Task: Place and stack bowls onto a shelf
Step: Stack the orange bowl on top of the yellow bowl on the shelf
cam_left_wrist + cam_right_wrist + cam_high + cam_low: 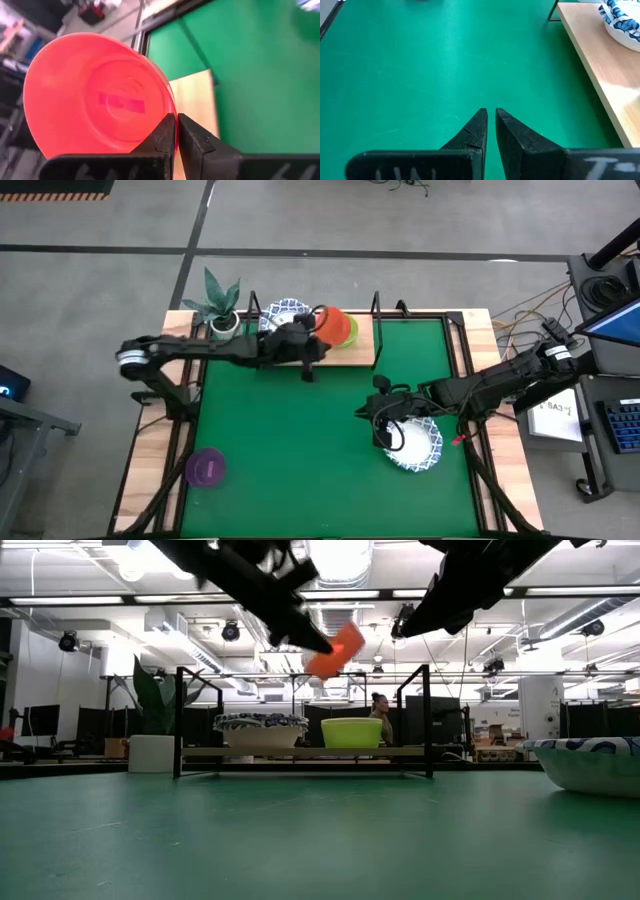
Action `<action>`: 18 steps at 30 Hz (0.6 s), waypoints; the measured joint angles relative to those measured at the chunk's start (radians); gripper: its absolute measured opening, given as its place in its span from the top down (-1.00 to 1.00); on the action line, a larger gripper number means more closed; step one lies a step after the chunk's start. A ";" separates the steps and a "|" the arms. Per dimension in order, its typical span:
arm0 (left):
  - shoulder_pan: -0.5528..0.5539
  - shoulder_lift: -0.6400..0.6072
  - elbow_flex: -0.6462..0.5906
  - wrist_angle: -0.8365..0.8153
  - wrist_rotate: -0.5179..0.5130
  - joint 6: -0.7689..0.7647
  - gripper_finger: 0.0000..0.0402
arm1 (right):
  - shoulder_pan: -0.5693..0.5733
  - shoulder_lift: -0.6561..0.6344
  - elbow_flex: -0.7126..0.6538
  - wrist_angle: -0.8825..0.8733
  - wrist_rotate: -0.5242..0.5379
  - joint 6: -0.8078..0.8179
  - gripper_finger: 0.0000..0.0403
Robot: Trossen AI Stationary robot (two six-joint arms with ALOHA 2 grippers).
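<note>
My left gripper (312,332) reaches over the shelf (362,352) at the table's far edge and is shut on a red bowl (328,322). In the low view the red bowl (337,650) hangs tilted in the air above a yellow-green bowl (352,732) that sits by its base on the shelf board (300,752). A blue-patterned white bowl (262,730) sits on the board beside it. My right gripper (383,412) is shut and hovers over the mat, next to another blue-patterned bowl (415,444) that rests on the mat. A purple bowl (206,468) sits on the mat near the left corner. My left gripper pinches the red bowl's rim (169,107) between its two fingers, one on each face of the wall. The bowl is lifted clear and stands tilted on edge, its round face (95,100) turned toward the wrist camera, above the yellow-green bowl.
A potted plant (222,308) stands at the shelf's left end. The shelf's black posts (428,720) rise at its corners. The green mat (300,440) covers most of the table. A person (380,710) is far behind the shelf.
</note>
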 joint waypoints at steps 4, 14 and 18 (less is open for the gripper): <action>0.051 0.114 0.095 -0.056 0.003 -0.004 1.00 | 0.001 0.000 0.000 0.000 0.000 0.000 0.86; 0.113 0.222 0.200 -0.137 -0.001 -0.009 1.00 | 0.005 0.000 -0.003 0.001 0.001 0.017 0.86; 0.126 0.222 0.197 -0.130 -0.001 -0.020 0.99 | 0.005 0.000 -0.010 0.011 0.002 0.017 0.86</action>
